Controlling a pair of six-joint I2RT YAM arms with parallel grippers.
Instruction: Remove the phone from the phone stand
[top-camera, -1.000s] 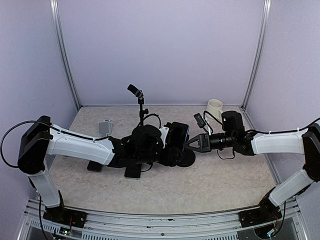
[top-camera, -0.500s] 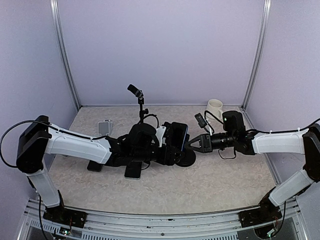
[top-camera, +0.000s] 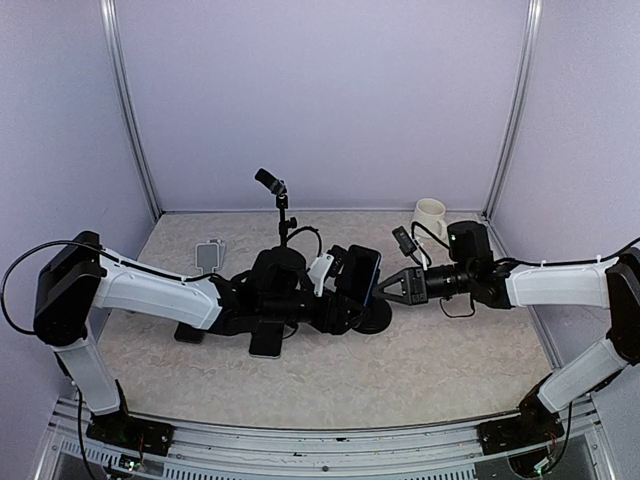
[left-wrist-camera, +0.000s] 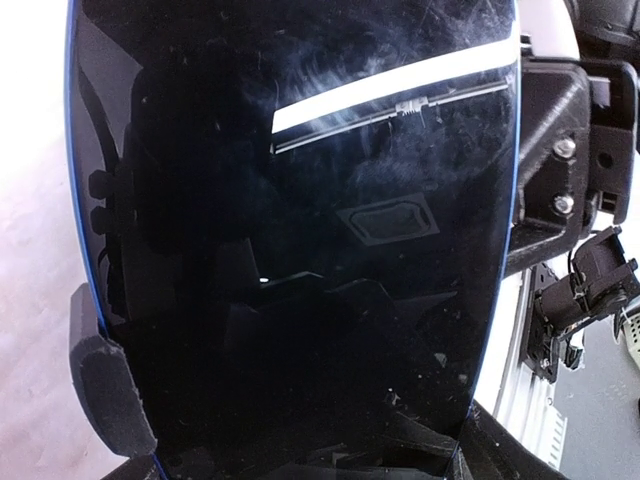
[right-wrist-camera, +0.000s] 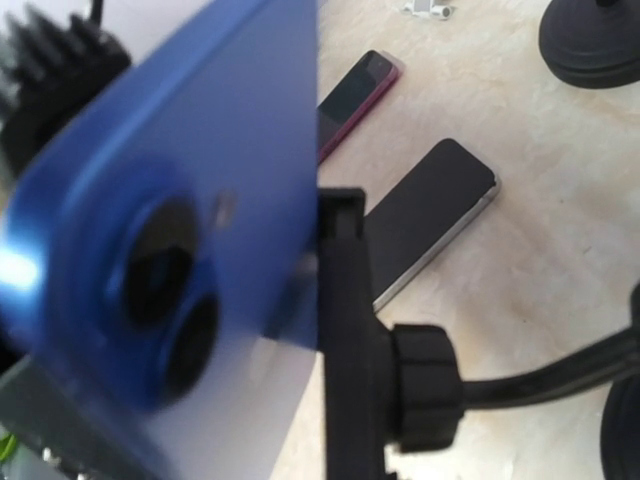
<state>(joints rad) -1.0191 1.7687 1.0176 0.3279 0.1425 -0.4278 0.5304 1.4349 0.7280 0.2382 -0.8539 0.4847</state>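
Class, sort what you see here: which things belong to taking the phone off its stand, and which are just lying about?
In the job:
- blue phone
- stand
- left hand, gripping the blue phone
- right hand

Lying about:
- red phone
- black phone
- grey phone
- cup
- spare stand

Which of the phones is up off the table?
The blue phone, with two camera lenses, up at the black stand; the red phone and the black phone lie flat on the table.
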